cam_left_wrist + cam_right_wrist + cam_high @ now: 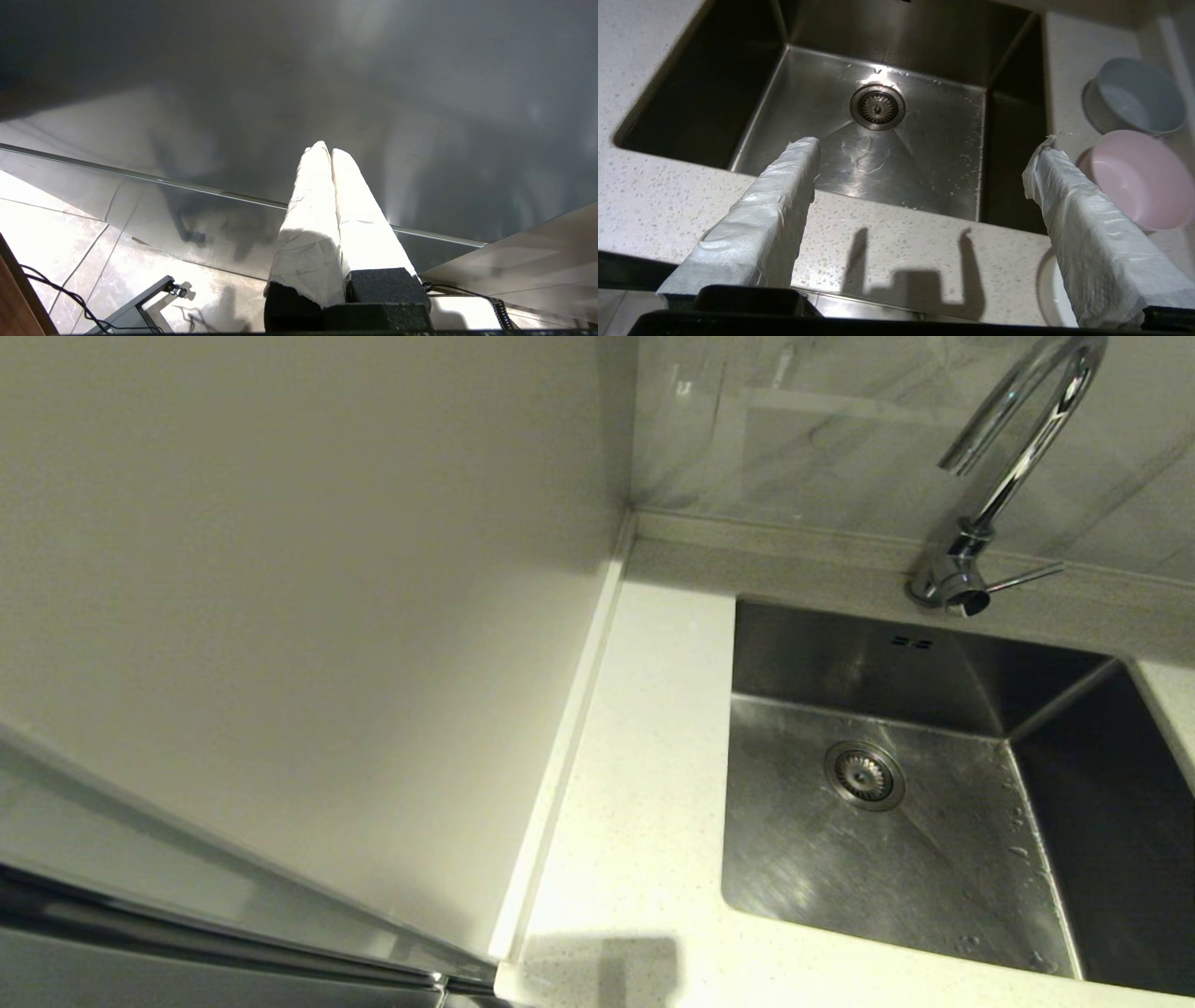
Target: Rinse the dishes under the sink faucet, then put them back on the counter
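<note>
The steel sink (840, 653) is bare, with water drops round its drain strainer (864, 775); no water runs from the chrome faucet (1018, 457). In the right wrist view my right gripper (924, 149) hangs open over the counter (668, 200) at the sink's (901, 37) front edge, nothing between its white-wrapped fingers. Beside the sink on the counter stand the grey-blue bowl (1134, 95) and the pink bowl (1139, 179); the white bowl (1052, 294) is partly hidden behind one finger. My left gripper (327, 149) is shut and empty, down beside the cabinet.
The faucet's side lever (1027, 579) points right. A plain beige wall panel (280, 616) stands left of the counter strip (644, 756). In the left wrist view are a tiled floor (46, 224), cables and a steel cabinet front (420, 116).
</note>
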You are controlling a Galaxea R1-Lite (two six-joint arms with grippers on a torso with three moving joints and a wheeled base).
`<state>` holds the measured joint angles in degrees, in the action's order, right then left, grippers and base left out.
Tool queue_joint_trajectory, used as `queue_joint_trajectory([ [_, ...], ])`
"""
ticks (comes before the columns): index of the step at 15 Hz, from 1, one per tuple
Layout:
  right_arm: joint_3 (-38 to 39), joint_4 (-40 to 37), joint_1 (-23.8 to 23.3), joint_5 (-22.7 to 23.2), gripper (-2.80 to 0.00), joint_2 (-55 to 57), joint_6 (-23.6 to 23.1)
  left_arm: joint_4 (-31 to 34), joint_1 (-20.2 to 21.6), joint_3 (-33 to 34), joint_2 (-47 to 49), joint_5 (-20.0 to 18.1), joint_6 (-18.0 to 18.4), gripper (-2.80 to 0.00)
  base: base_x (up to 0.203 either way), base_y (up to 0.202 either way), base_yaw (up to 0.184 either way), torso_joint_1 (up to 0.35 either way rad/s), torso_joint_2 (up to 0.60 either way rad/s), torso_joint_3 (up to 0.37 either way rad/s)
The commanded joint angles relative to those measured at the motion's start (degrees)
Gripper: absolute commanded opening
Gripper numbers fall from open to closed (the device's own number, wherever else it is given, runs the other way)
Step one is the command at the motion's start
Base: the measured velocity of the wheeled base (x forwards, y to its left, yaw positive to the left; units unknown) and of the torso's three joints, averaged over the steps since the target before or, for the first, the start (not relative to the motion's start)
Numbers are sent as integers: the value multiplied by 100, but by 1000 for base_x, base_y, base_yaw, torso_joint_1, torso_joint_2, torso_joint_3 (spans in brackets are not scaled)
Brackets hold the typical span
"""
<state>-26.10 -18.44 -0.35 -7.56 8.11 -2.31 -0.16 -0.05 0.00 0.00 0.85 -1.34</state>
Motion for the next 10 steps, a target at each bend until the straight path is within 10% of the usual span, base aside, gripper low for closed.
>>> queue_joint_trajectory([
  [1, 592, 147, 3, 139, 0, -351, 21, -2, -4, 0, -18, 3, -6, -280, 0, 0, 0, 0, 0, 0],
  [10, 2162, 622, 9, 729, 0, -811, -11, -2, 5, 0, -22, 3, -6, -280, 0, 0, 0, 0, 0, 0],
])
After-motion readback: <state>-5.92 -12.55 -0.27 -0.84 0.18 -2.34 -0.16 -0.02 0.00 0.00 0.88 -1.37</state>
